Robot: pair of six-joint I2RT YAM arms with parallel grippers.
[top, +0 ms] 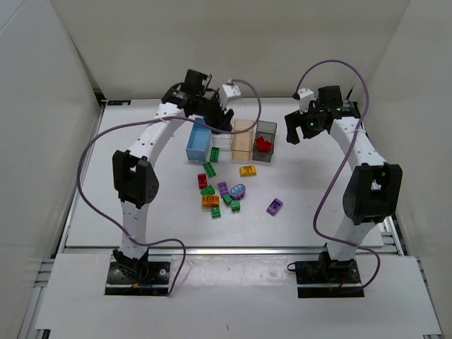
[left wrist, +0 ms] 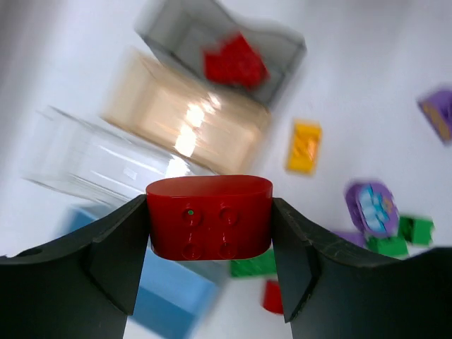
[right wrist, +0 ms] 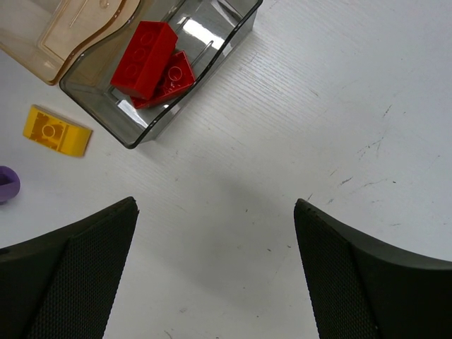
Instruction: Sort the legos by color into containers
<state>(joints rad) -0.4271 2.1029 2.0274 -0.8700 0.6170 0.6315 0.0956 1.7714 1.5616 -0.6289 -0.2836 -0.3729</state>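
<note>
A red lego [left wrist: 209,215] is clamped in the left gripper [left wrist: 210,229] aloft near the far edge of the table [top: 318,212], the right gripper [right wrist: 215,212] is spread empty, and carriage to the grey container [top: 267,127] holding other red legos [right wrist: 152,60] is judged due next.

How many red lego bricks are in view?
4. Two red bricks lie in the grey bin; a third red brick is pinched in the left gripper; a fourth red brick lies on the table among loose ones. More may be hidden.
</note>
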